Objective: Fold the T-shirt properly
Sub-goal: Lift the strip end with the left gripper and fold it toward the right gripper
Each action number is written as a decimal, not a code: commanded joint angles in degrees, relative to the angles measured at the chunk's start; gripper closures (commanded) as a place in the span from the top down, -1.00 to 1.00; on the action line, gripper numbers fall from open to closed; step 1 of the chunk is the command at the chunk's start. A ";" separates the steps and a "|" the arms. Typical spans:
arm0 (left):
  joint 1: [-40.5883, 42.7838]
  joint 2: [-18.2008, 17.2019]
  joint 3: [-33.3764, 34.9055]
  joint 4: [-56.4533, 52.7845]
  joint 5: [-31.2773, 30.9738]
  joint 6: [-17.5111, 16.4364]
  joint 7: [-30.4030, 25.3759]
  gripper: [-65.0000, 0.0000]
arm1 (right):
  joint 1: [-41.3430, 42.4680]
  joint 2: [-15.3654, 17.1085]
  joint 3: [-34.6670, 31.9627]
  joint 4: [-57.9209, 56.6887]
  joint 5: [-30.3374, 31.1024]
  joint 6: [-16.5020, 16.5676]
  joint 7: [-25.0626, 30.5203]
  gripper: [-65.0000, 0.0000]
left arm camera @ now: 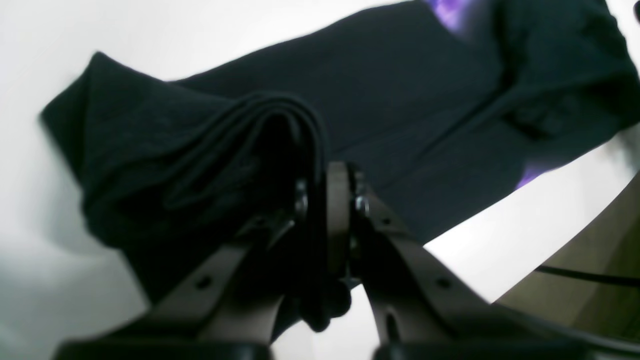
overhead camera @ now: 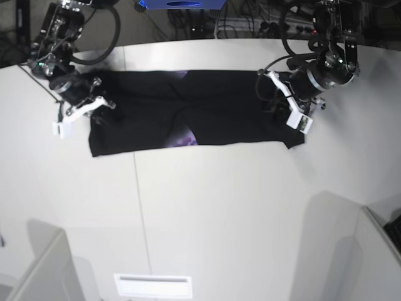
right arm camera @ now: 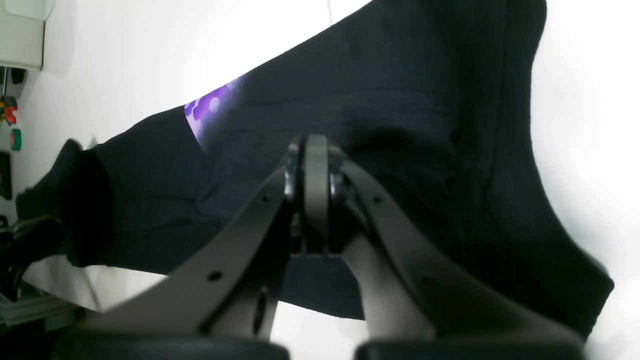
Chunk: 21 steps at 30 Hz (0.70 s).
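Note:
The black T-shirt (overhead camera: 207,110) lies as a long strip across the far half of the white table (overhead camera: 219,207), with a bit of purple print (overhead camera: 183,139) showing at its near edge. At the strip's right end, my left gripper (overhead camera: 277,99) is shut on a bunched fold of the black cloth (left arm camera: 200,150); its fingertips (left arm camera: 322,185) pinch several layers. My right gripper (overhead camera: 99,104) is at the strip's left end, and its jaws (right arm camera: 315,160) are shut and empty above the shirt. Purple print (right arm camera: 210,112) peeks out beside it.
A blue object (overhead camera: 182,4) and cables sit behind the table's far edge. Grey panels stand at the near left corner (overhead camera: 37,269) and the near right corner (overhead camera: 357,251). A white slotted plate (overhead camera: 153,285) lies at the front. A table seam (overhead camera: 141,213) runs front to back.

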 commanded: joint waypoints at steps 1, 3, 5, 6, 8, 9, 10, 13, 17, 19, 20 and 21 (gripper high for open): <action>-0.76 -0.35 1.36 0.98 -0.94 0.35 -1.09 -1.00 | 0.40 0.78 0.39 0.74 0.97 0.37 1.06 -1.00; -1.55 -0.35 4.08 0.89 -0.94 1.23 -1.09 -1.00 | 0.40 0.87 0.47 0.74 0.97 0.37 1.06 -1.00; -1.90 -0.17 6.10 0.98 -0.94 1.23 -0.91 -1.00 | 0.40 0.87 0.47 0.66 0.97 0.37 1.06 -1.00; -1.90 -0.09 6.81 0.98 -0.94 1.23 -0.91 -1.00 | 0.40 0.87 0.47 0.66 0.97 0.37 1.06 -1.00; -1.90 -0.09 8.04 1.07 -0.94 1.85 -0.91 -1.00 | 0.40 0.87 0.47 0.66 0.97 0.37 1.06 -1.00; -1.90 0.00 8.74 1.07 -0.94 2.46 -1.00 -1.00 | 0.40 0.87 0.47 0.66 0.88 0.37 1.06 -1.00; -1.90 0.00 9.45 1.07 -0.94 3.17 -1.00 -1.00 | 0.40 0.87 0.47 0.66 0.88 0.37 1.06 -1.00; -1.99 -0.09 11.20 1.07 -1.03 4.31 -1.09 -1.00 | 0.49 0.96 0.47 0.66 0.79 0.37 1.06 -1.00; -3.39 -0.09 13.40 1.15 -1.03 4.48 -1.09 -1.00 | 0.49 0.96 0.47 0.57 0.79 0.37 1.06 -1.00; -3.66 0.09 13.75 1.15 -1.03 4.48 -1.09 -1.00 | 0.49 0.96 0.47 0.57 0.79 0.37 1.06 -1.00; -3.66 0.09 13.75 1.15 -1.03 4.48 -1.09 -1.00 | 0.58 0.96 0.47 0.57 0.79 0.37 1.06 -1.00; -3.74 0.27 13.66 1.15 -1.03 4.48 -1.09 -1.00 | 0.58 0.96 0.47 0.57 0.79 0.37 1.06 -1.00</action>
